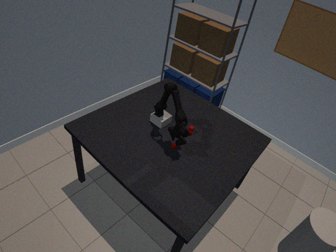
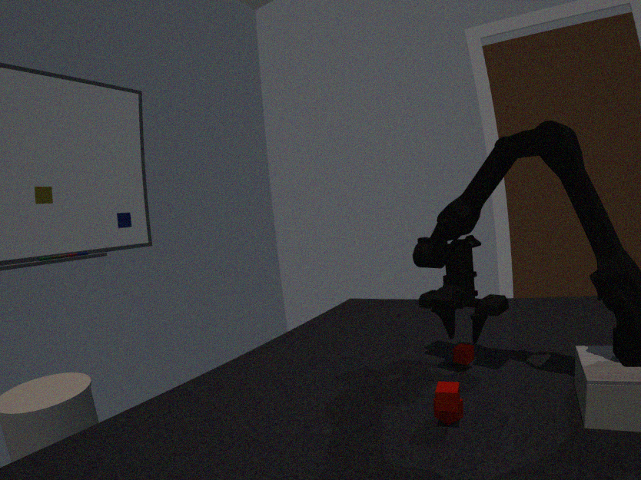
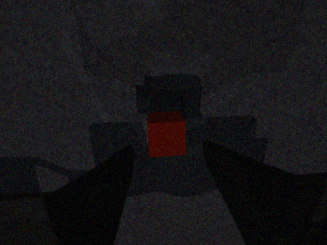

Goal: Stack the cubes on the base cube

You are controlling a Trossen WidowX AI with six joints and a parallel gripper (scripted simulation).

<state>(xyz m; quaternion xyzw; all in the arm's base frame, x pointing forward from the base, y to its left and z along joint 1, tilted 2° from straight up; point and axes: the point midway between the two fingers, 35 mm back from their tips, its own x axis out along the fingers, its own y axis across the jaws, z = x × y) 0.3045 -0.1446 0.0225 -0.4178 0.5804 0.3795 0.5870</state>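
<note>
One cube (image 1: 191, 128) (image 2: 447, 388) appears placed: it sits on the base (image 1: 190, 133) (image 2: 448, 412), which stands on the counter (image 1: 156, 162) (image 2: 257, 421). Whether it is level, or properly set toward one top corner, cannot be told at this size, though in the exterior view the base shows beyond its edges. The second cube (image 1: 174, 145) (image 2: 463, 353) (image 3: 167, 138) lies loose on the counter, well apart from the stack, in the shadow of the arm (image 1: 179, 106) (image 2: 484, 180). The tool (image 1: 177, 138) (image 2: 463, 339) (image 3: 168, 148) is directed downward over this loose cube, its fingers parted somewhat past halfway, with nothing held; in the wrist view the cube appears between the fingertips, with space on both sides. The task is judged to be about half complete. Remaining are the grasp and lift of the second cube, its placement on the diagonally opposite corner with a slight gap, and the release and withdrawal. No brand, label or legible writing is visible on any item.
</note>
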